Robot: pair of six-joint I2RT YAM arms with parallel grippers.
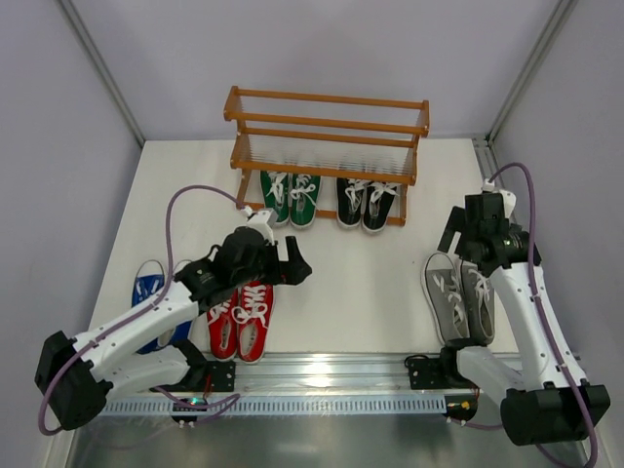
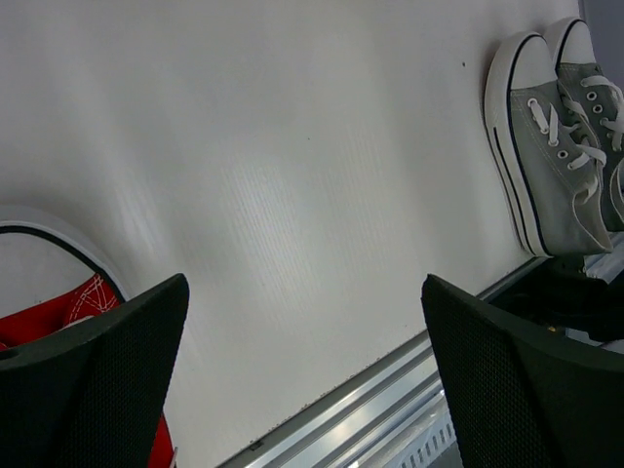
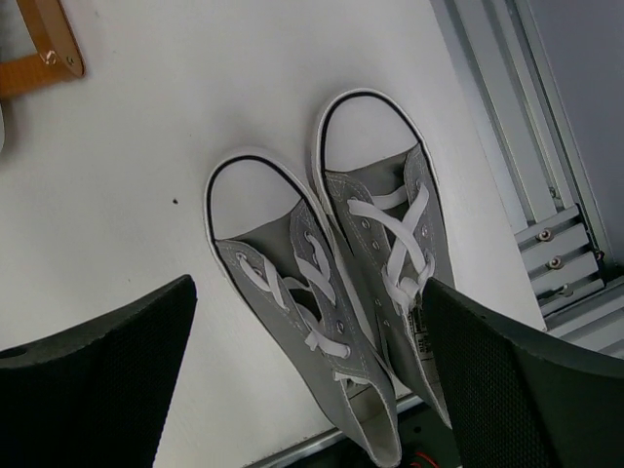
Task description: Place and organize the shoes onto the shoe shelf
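The left tool (image 2: 304, 292) hangs over the white worktop (image 2: 292, 146), its black fingers (image 2: 117, 390) spread wide with nothing between them. A red shoe (image 2: 68, 302) shows beside the left-hand finger. Grey shoes (image 2: 561, 156) lie at upper right, near a metal rail (image 2: 370, 419).

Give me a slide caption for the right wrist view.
Open right end effector hovers above the grey sneakers on the white table.
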